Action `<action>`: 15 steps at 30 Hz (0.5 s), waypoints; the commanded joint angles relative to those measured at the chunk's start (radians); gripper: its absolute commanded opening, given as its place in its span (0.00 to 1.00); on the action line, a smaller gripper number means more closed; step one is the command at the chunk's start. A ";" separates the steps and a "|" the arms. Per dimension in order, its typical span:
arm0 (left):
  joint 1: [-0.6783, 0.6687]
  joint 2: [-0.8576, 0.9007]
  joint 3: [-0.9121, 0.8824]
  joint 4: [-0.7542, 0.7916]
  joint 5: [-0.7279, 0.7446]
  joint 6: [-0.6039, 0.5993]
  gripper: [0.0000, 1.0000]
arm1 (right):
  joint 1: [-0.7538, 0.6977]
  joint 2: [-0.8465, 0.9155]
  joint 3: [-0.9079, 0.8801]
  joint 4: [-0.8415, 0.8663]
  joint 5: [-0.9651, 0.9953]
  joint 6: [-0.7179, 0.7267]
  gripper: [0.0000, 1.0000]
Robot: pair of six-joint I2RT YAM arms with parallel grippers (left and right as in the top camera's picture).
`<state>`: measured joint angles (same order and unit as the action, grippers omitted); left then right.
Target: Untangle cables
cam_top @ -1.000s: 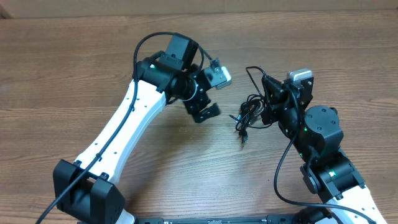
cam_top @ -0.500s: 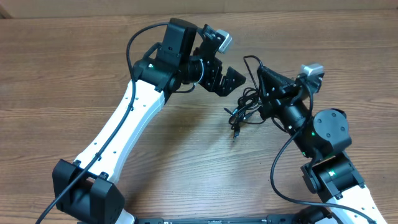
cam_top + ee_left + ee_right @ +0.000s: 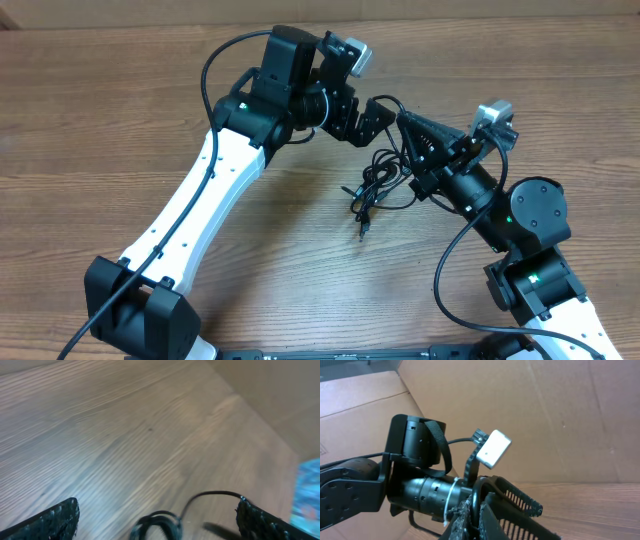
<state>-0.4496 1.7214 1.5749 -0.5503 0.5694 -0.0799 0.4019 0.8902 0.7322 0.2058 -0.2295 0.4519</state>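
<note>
We see the cables [image 3: 378, 185] — thin, glossy black cords knotted into loose loops — just right of centre in the overhead view, with one small plug end [image 3: 362, 228] trailing toward the lower middle. The right jaws, black and ribbed, are pressed shut on a loop of them. The left jaws gape fully and hold nothing, a cord curving between their rough tips. The worktop [image 3: 120, 120] is matte brown wood grain; plain cardboard [image 3: 560, 410] stands behind.

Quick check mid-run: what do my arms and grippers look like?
Left arm and right arm: white links, black joints, green lights, black wires alongside. Left gripper and right gripper: black textured fingers, grey wrist cameras.
</note>
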 commanded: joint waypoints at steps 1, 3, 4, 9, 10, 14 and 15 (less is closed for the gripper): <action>0.006 0.009 0.004 -0.035 -0.214 -0.013 0.99 | 0.007 -0.018 0.026 0.022 -0.017 0.024 0.04; 0.006 0.009 0.004 -0.071 -0.360 -0.013 1.00 | 0.007 -0.020 0.026 0.025 -0.019 0.024 0.04; 0.007 0.009 0.004 -0.083 -0.409 -0.013 1.00 | 0.007 -0.020 0.026 0.026 -0.019 0.024 0.04; 0.025 0.009 0.004 -0.135 -0.657 -0.014 1.00 | 0.007 -0.019 0.026 0.025 -0.019 0.024 0.04; 0.031 0.009 0.004 -0.142 -0.681 -0.013 1.00 | 0.007 -0.019 0.026 0.025 -0.019 0.024 0.04; 0.058 0.009 0.004 -0.162 -0.706 -0.014 1.00 | 0.007 -0.019 0.026 0.023 -0.019 0.024 0.04; 0.061 0.009 0.004 -0.170 -0.708 -0.014 0.99 | 0.007 -0.019 0.026 0.020 -0.019 0.023 0.04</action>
<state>-0.4095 1.7214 1.5749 -0.7094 -0.0391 -0.0799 0.4019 0.8894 0.7322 0.2153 -0.2428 0.4706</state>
